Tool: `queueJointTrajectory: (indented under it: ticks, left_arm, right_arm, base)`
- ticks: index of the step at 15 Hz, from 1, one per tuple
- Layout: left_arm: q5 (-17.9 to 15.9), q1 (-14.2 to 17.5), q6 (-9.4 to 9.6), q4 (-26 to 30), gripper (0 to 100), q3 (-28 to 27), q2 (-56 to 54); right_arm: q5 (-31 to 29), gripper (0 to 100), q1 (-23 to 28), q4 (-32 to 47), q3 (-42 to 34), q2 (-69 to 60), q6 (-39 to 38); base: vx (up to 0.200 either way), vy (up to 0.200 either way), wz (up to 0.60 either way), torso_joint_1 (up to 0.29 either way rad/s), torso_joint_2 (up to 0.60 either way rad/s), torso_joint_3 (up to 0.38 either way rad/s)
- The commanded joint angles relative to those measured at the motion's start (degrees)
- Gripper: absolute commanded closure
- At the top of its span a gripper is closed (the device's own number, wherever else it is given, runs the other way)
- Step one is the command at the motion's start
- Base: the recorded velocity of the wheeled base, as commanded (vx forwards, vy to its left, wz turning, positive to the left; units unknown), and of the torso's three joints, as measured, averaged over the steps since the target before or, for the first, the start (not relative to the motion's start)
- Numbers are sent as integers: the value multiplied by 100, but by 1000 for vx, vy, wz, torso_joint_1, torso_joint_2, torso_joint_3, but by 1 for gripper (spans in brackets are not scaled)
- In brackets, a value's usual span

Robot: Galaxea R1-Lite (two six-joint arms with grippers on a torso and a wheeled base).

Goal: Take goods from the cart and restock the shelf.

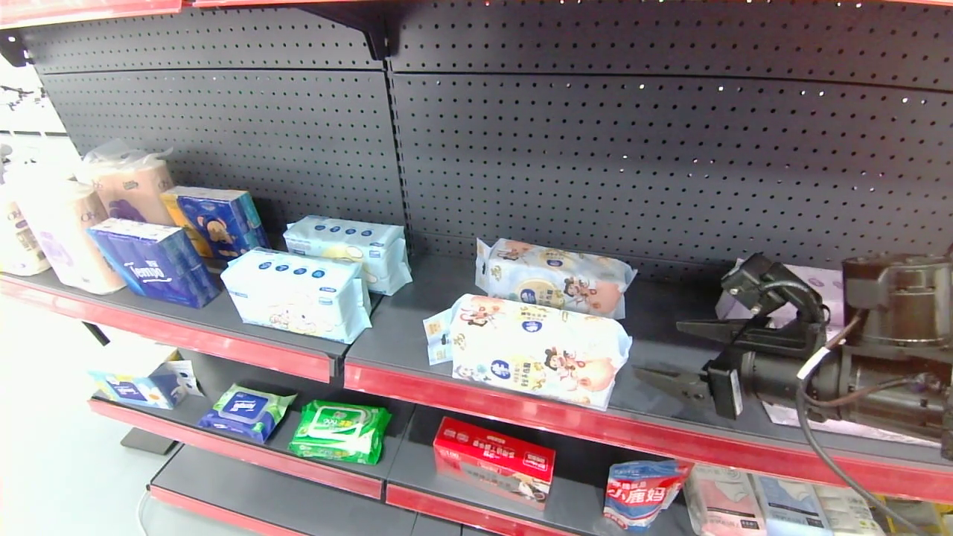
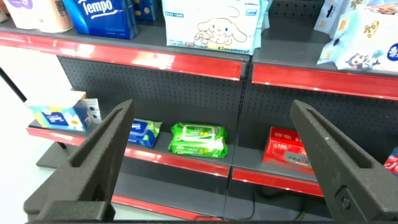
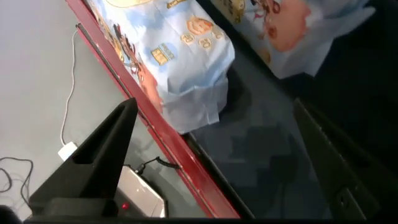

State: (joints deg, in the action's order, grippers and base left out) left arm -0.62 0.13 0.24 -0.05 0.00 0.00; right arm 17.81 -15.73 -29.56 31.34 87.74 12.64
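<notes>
So, progress check on the restock. Right gripper (image 1: pixel 663 350) hangs over the middle shelf (image 1: pixel 670 439) with its fingers spread and nothing between them, just beside the front cartoon pack (image 1: pixel 536 350). That pack lies flat right at the shelf's red lip, a bit skewed. A second cartoon pack (image 1: pixel 555 277) sits behind it, near the pegboard back. Left gripper (image 2: pixel 211 107) is also wide open and empty, down low and facing the lower shelves.

My read: with both empty I'm between items, so the next thing is another grab from the cart. At least one item looks shelved, but I can't judge how many are left. There's a bare stretch of shelf under the right gripper, so there's room for more. A pale purple pack (image 1: pixel 823 283) sits behind that arm.

Labels: pretty much everything carries print, but I'm going by looks and not quoting any of it.
- The two packs by the gripper have pale blue wrap with cartoon kids and round blue badges.
- Left of them is a white-and-blue pack (image 1: pixel 298 294) with a row of blue dots on top, and a twin behind it.
- Further left are a dark blue pack (image 1: pixel 153 260) with white lettering and wrapped paper rolls (image 1: pixel 63 231).
- Lower down there's a green pack (image 1: pixel 339 430), a red box (image 1: pixel 495 458) and a blue-and-white pouch (image 1: pixel 640 491) with red characters.
</notes>
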Motion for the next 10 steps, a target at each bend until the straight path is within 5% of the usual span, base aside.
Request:
queueJointTrajectory:
  ticks: [1, 7, 10]
  left_arm:
    - [1, 4, 2, -4, 0, 0, 0]
    - [1, 4, 2, -4, 0, 0, 0]
    - [1, 4, 2, -4, 0, 0, 0]
  right_arm:
    - [-23, 0, 492, 486, -5, -837, -122]
    - [-278, 0, 2038, 1515, -172, -2235, -148]
    - [-964, 0, 2197, 1568, -497, -3026, -605]
  base:
    - [0, 0, 0, 0, 0, 0]
    - [0, 0, 0, 0, 0, 0]
    - [0, 0, 0, 0, 0, 0]
